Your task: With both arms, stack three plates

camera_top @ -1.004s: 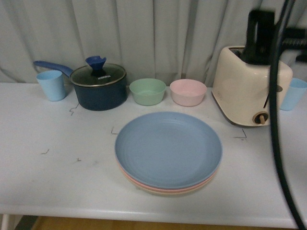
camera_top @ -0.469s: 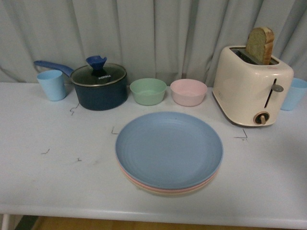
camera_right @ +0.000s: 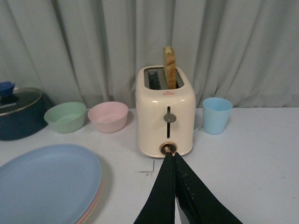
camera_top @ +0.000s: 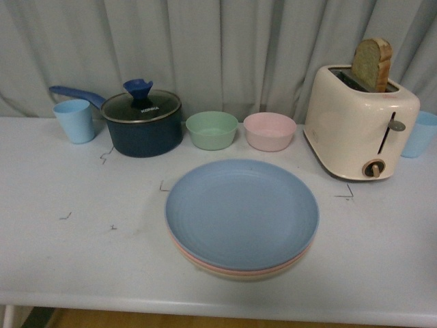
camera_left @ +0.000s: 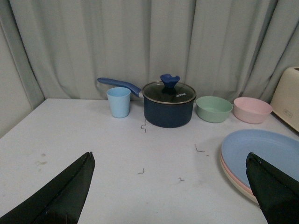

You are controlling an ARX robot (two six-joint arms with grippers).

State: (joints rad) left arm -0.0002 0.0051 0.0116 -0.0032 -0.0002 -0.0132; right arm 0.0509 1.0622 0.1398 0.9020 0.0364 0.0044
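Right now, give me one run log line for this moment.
plates: stacked, blue on top | left pincer: open, clear | right pincer: shut, empty, facing toaster

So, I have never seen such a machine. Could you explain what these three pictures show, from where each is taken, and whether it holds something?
It is a robot with two arms. One picture comes from a camera on its body and looks over the table; neither arm shows there. The other two come from a camera on each wrist.

In the left wrist view the left gripper has its jaws wide apart. In the right wrist view the right gripper has its jaws together. Neither holds anything.

On the table are three stacked plates, blue on top, with a pot, two bowls, two cups and a toaster with bread behind them.
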